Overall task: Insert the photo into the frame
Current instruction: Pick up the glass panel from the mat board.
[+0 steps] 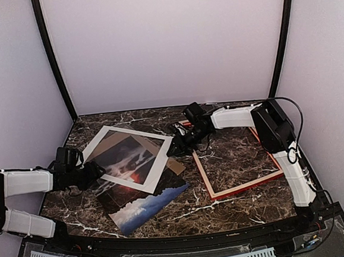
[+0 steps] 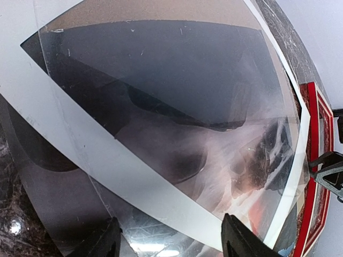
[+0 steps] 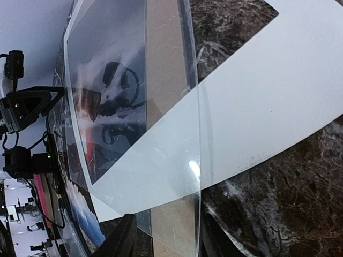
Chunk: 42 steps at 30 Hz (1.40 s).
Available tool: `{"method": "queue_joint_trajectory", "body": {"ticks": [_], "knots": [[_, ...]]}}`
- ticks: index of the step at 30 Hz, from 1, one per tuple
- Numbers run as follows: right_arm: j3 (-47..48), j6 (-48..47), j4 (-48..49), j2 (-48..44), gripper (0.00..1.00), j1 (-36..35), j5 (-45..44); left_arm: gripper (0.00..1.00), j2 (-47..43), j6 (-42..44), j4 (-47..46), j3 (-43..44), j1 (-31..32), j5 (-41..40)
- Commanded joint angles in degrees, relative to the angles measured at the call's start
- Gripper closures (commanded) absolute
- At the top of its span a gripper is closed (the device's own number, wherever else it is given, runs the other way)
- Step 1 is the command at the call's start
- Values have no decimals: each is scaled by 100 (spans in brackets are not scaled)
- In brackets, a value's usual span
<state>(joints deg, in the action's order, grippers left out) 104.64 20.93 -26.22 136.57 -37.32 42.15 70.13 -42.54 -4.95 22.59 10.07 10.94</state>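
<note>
The photo (image 1: 145, 205) lay flat, half tucked under the near side of the white mat (image 1: 138, 133). The frame (image 1: 203, 175) lay just right of the mat. Left gripper (image 1: 94, 172), arm stretched low, sat at the mat's left edge, fingers spread wide. Right gripper (image 1: 176, 145), arm bent sharply at the elbow, met the mat's right corner, fingers parted.

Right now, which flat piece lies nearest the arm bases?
The photo: its blue-white corner juts out past the white mat, nearer than the red frame.

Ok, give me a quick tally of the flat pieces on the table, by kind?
photo: 1
red frame: 1
white mat border: 1
brown backing board: 1
clear pane: 1
Total: 5
</note>
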Motion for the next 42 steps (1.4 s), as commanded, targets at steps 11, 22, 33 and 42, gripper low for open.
{"method": "queue_joint_trajectory", "body": {"ticks": [11,22,33,42], "knots": [[353,-231,-209,-339,62,-144,-11,35,-301,72,-207,-196,66,84],[18,438,266,-442,68,-100,542,37,-430,132,-707,-477,74,89],[-1027,1654,1587,-706,70,-106,844,37,-517,160,-1271,-718,82,250],[-1314,2068,2117,-655,71,-183,935,37,-480,99,-1291,-719,117,275]]}}
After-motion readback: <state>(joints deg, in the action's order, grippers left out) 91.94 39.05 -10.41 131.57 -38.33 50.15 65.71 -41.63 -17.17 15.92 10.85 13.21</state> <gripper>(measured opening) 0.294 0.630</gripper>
